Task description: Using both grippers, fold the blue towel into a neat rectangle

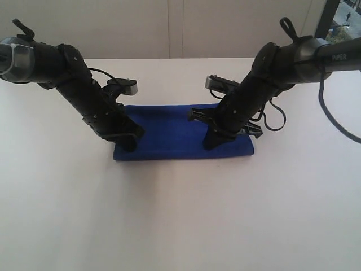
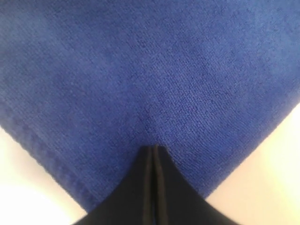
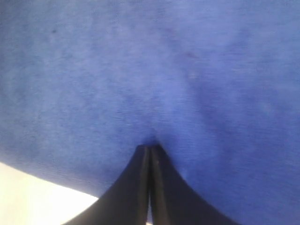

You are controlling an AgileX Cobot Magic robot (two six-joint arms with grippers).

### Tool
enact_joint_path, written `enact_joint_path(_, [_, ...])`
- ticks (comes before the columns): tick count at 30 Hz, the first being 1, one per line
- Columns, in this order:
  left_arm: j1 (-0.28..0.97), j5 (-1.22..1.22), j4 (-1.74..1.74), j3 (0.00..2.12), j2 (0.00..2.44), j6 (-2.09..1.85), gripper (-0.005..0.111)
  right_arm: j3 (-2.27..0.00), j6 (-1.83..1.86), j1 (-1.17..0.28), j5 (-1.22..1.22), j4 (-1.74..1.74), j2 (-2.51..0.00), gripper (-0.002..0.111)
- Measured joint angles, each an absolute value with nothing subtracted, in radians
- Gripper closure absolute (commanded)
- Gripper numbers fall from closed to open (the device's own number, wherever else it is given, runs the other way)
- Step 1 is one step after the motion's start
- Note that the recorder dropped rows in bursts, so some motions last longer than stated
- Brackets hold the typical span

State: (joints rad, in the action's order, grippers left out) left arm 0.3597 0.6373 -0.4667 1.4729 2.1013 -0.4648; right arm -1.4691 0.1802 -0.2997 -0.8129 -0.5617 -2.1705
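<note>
The blue towel [image 1: 169,132] lies on the white table as a long, low rectangle, folded over on itself. My left gripper [image 1: 128,148] comes down on its left end near the front edge. My right gripper [image 1: 210,145] comes down on its right part, also near the front edge. In the left wrist view the gripper [image 2: 153,147] is shut, with its tips pressed against the towel [image 2: 140,70] and no cloth between them. A stitched hem [image 2: 33,140] runs beside it. In the right wrist view the gripper [image 3: 149,147] is likewise shut, tips touching the towel [image 3: 140,70].
The white table [image 1: 180,214] stretches all round the towel, with a pale wall [image 1: 169,28] behind it. A black cable [image 1: 333,113] hangs from the right arm at the right side.
</note>
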Motion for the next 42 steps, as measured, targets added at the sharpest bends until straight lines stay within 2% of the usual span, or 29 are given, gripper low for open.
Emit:
enact_joint_path(23, [0.362, 0.637, -0.463, 1.473, 2.101, -0.465, 0.107, -1.469, 0.156, -0.151, -0.88, -0.424, -2.153, 0.108])
enact_joint_path(42, [0.362, 0.639, -0.448, 1.475, 2.101, -0.465, 0.107, -1.467, 0.157, -0.111, -0.868, -0.362, -2.075, 0.108])
